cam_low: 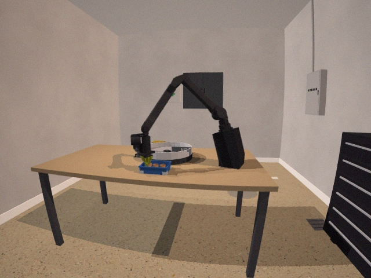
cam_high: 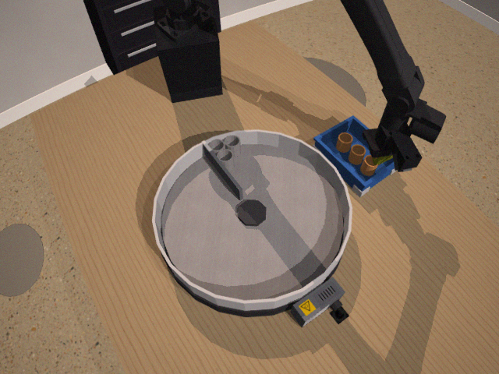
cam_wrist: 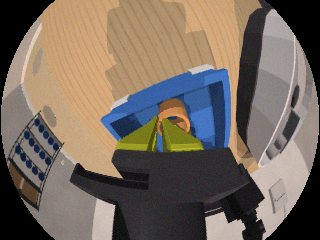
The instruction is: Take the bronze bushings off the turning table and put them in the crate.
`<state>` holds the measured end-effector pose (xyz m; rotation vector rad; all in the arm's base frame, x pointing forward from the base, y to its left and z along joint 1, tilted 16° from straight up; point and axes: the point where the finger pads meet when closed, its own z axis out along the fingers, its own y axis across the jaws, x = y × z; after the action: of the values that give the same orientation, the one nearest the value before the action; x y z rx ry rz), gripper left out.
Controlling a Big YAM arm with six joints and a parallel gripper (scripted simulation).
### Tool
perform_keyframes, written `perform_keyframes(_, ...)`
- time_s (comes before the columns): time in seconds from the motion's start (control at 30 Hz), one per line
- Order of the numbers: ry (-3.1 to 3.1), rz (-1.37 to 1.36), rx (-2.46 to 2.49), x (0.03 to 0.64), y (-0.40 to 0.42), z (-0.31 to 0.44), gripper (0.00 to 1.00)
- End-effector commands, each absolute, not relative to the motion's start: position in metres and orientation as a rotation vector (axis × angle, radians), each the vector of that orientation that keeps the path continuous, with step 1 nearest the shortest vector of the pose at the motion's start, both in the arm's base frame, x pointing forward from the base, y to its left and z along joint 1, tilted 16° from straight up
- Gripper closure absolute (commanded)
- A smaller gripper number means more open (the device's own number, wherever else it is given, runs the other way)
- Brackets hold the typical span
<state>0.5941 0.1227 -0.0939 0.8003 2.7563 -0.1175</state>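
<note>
gripper: the gripper [cam_high: 383,159] is clenched on a bronze bushing [cam_wrist: 174,115], held over the near end of the blue crate [cam_high: 330,148]; the yellow-green fingers are pinched on its rim in the wrist view.
held part: seen end-on from the wrist camera, so its bore is judged to run roughly along the approach line, long axis close to vertical. Exact tilt cannot be told.
crate contents: three bronze bushings [cam_high: 357,153] are visible in a row in the top view, bores up; the one nearest the fingers may be the held part, which cannot be settled from these views.
turntable: three steel bushings [cam_high: 225,147] are clustered upright at the far rim of the turning table [cam_high: 257,302], beside the divider blade [cam_high: 221,171]. No bronze is seen left on it.
step: release into crate, judged the last placement.
how to do well: the part should be lowered until seated on the crate floor before the jaws are opened. The axis should be kept upright so tipping against the neighbour is avoided. After opening, a straight-up retreat is advised so the rim is not dragged.
risk: a neighbour bushing could be nudged by the fingers.
</note>
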Motion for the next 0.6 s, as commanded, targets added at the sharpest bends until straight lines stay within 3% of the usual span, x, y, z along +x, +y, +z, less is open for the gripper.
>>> perform_keyframes(0.0, 2.707, -0.070, 0.774, 0.6211, 0.1307, -0.0600, 1.00)
perform_keyframes(0.57, 2.714, -0.076, 0.773, 0.6201, 0.1312, -0.0646, 1.00)
